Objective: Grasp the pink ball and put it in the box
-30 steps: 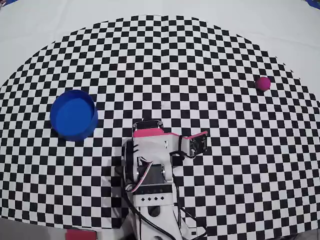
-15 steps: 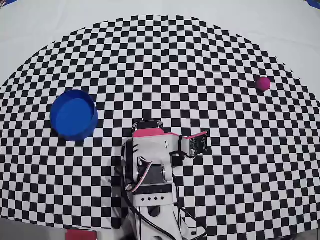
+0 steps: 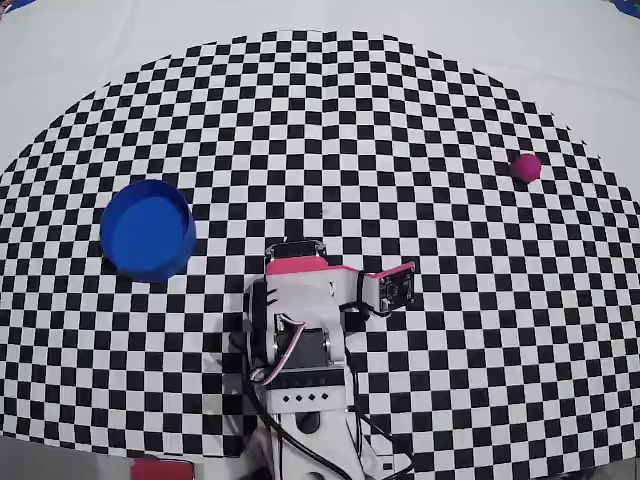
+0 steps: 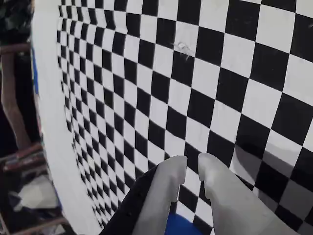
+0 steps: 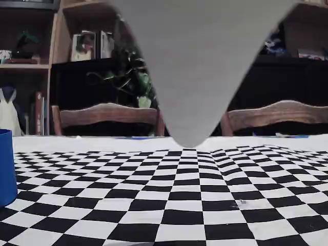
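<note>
Fingers [image 4: 191, 164] nearly pinched together, holding nothing — they hang over the checkered bench [image 3: 420, 120]. From the arm [image 3: 300, 320], the pink ball [image 3: 525, 167] sits far off up-right, the box [image 3: 148, 228] left. That ball could roll away if bumped — it's round.

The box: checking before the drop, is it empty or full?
Empty. The overhead view shows the box's bare blue bottom; the pink ball lies far right.
</note>
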Controlling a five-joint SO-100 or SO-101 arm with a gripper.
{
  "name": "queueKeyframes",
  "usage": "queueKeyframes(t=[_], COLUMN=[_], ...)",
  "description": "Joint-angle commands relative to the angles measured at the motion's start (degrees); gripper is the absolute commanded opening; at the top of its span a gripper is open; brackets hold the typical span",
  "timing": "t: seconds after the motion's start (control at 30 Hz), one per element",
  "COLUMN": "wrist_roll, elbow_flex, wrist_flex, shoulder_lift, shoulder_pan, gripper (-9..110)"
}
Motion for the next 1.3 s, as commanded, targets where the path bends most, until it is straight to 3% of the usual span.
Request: queueKeyframes(t=[0.0, 0.97, 1.27], wrist_roll=[0.09, 0.09, -0.53], elbow_flex=[0.44, 0.44, -0.18], wrist_flex=[0.18, -1.14, -14.94], shoulder_lift=[1.05, 0.70, -3.25], shoulder_pan=[0.35, 0.53, 2.20], gripper=[0, 0, 1])
